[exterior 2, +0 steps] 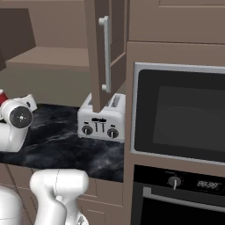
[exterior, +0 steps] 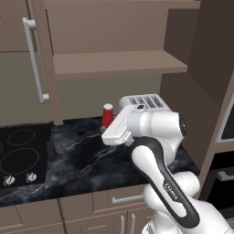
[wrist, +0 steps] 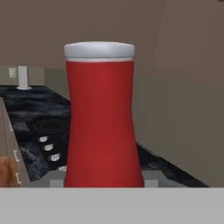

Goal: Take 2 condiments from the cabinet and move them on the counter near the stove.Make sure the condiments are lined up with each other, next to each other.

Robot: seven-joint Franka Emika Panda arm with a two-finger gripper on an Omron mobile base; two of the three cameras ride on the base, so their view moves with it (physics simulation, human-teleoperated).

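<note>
My gripper (exterior: pixel 106 128) is open around the slim red bottle (exterior: pixel 108 113), which stands upright over the black counter (exterior: pixel 87 160) in front of the toaster; its base is hidden by my hand. Up close the red bottle (wrist: pixel 101 122) rises between my fingertips (wrist: pixel 54 178), with a pale band at its top. A small dark shaker (exterior: pixel 50 148) stands on the counter at the right edge of the stove (exterior: pixel 20 153). The cabinet (exterior: pixel 119 61) is open and its shelf is bare. A sliver of the red bottle (exterior 2: pixel 2 96) shows at the left edge beside my hand.
A silver toaster (exterior 2: pixel 102 119) sits on the counter behind my arm, under the open cabinet door (exterior 2: pixel 103 52). A built-in oven (exterior 2: pixel 180 114) fills the tall unit to the right. Another open door with a bar handle (exterior: pixel 35 59) hangs above the stove.
</note>
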